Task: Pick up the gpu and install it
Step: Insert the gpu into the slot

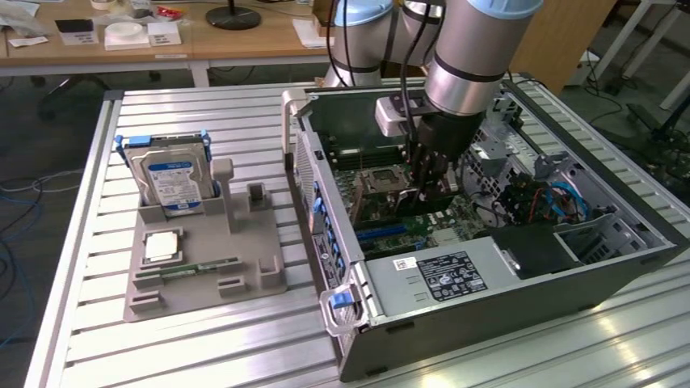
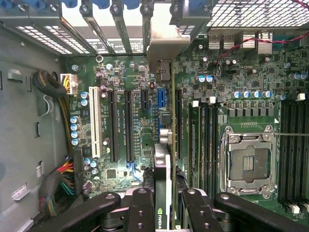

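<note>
Gripper (image 2: 163,212) — fingers (image 2: 141,212) clamped on the gpu (image 2: 163,145), held edge-on directly below the tool, above the motherboard (image 2: 241,96). Empty slots (image 2: 112,125) flank the card inside the case (image 1: 603,267) — its metal bracket (image 2: 166,41) meets the rear wall.

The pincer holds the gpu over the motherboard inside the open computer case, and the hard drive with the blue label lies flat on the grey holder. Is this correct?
Not quite. The exterior view shows the hard drive standing upright in the grey holder, not flat. The pincer does hold the gpu over the motherboard inside the computer case.
</note>
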